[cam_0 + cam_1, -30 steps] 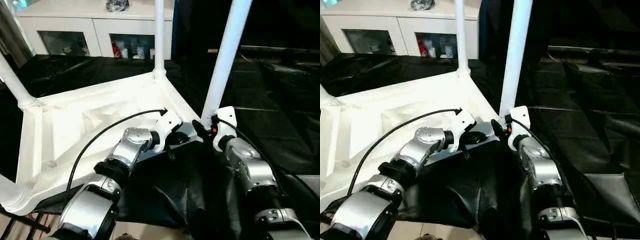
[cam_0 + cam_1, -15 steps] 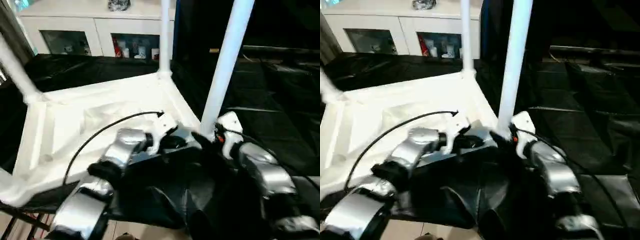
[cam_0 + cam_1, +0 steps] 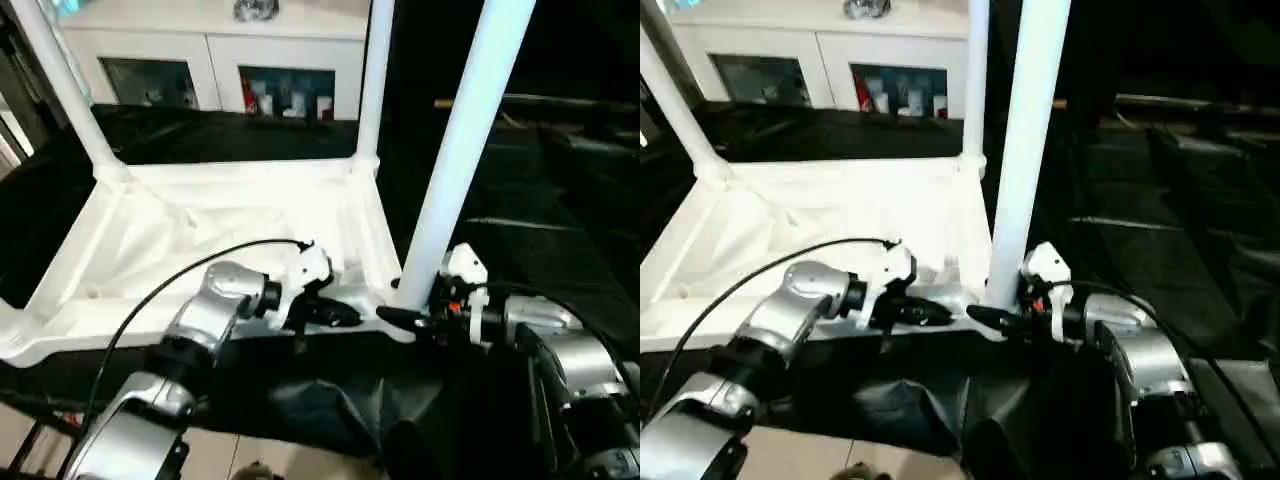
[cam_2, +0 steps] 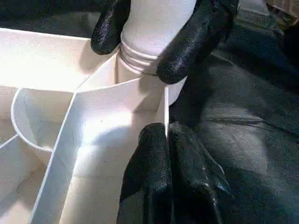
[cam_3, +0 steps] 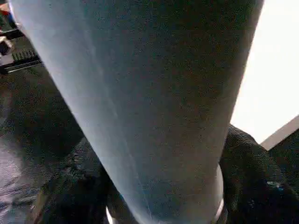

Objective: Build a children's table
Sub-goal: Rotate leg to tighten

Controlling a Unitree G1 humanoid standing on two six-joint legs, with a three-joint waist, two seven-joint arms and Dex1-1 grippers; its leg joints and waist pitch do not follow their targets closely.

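Observation:
The children's table lies upside down, its white ribbed tabletop resting on black cloth. Four white legs stand in corner sockets: far left, far right, near left and near right. My right gripper is closed around the threaded base of the near-right leg, one black finger on each side. That leg stands close between the fingers in the right wrist view. My left gripper is shut, its tips against the tabletop's thin rim wall just beside that corner socket.
A white cabinet with glass doors stands behind the work table. Black cloth covers the table to the right and hangs over its front edge, with pale floor below. A black cable arcs over my left forearm.
The tabletop has turned clockwise. Both grippers stay at the near-right corner, and my right forearm now reaches the leg's base more from the side.

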